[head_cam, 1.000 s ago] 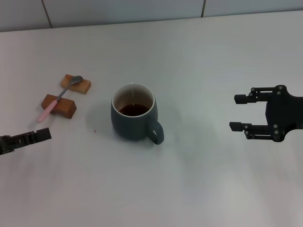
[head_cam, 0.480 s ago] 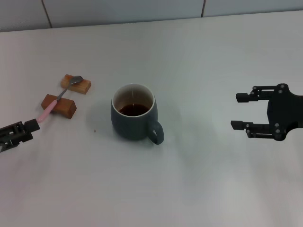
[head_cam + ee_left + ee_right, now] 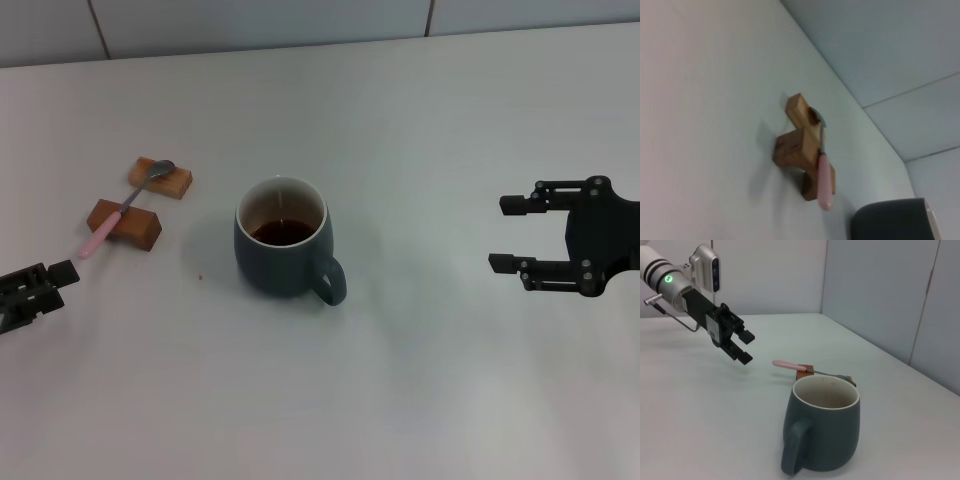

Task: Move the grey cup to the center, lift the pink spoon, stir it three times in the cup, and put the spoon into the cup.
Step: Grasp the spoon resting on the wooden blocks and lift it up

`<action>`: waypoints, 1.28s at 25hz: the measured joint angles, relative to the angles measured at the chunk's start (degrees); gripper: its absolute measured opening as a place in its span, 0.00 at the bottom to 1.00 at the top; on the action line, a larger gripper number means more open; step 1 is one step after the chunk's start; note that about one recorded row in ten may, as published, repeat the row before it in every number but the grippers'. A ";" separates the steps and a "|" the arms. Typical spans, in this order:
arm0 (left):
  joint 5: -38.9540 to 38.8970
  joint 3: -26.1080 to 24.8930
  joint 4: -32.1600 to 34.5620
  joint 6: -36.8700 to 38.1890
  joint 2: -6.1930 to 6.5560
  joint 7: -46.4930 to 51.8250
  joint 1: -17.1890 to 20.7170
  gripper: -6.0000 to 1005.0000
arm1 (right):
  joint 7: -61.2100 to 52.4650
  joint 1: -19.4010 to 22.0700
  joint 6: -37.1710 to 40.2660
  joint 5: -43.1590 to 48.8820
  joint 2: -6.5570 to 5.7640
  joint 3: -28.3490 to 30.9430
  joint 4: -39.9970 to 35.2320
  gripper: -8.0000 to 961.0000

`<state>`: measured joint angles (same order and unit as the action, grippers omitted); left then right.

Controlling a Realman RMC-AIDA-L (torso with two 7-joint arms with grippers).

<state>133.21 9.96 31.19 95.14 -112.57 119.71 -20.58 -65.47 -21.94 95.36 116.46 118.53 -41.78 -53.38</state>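
The grey cup [image 3: 284, 246] stands upright mid-table with dark liquid inside and its handle toward the front right. It also shows in the right wrist view [image 3: 822, 427] and the left wrist view [image 3: 892, 220]. The pink spoon [image 3: 122, 208] lies across two wooden blocks [image 3: 125, 224] left of the cup, pink handle end toward the front; it also shows in the left wrist view [image 3: 823, 180] and the right wrist view [image 3: 789, 364]. My left gripper [image 3: 48, 284] is open and empty at the left edge, just in front of the handle end. In the right wrist view this gripper [image 3: 745, 346] also shows. My right gripper [image 3: 512, 236] is open and empty, far right of the cup.
The white table [image 3: 420, 380] runs back to a tiled wall [image 3: 260, 20]. The two wooden blocks [image 3: 800, 145] are the only other objects on it.
My left gripper has drawn back toward the left edge and shifted slightly toward the spoon's handle end. My right gripper has stayed still. Cup and spoon have not moved.
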 joint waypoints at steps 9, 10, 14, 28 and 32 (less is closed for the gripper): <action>0.32 0.04 -0.07 -3.10 -0.57 4.06 -0.23 0.71 | 0.03 0.10 0.00 -0.10 0.03 0.04 -0.52 0.68; 0.12 -0.02 -0.08 -3.27 -0.74 4.31 -0.22 0.71 | 0.03 0.14 0.00 -0.10 0.03 0.03 -0.59 0.68; -0.09 0.03 -0.08 -3.97 -1.00 4.86 -0.28 0.71 | 0.03 0.40 0.00 -0.10 0.09 0.04 -0.83 0.68; -0.42 -0.56 -1.14 -5.34 -1.44 8.09 -0.47 0.69 | 0.03 0.74 0.00 -0.10 0.16 0.03 -1.38 0.68; -0.42 -0.56 -2.91 -7.13 -1.36 9.35 -0.26 0.68 | 0.03 0.91 0.14 -0.10 0.19 0.03 -1.54 0.68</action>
<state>132.78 9.40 28.28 88.01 -113.93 129.06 -20.85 -65.45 -21.04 95.50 116.36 118.72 -41.75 -54.92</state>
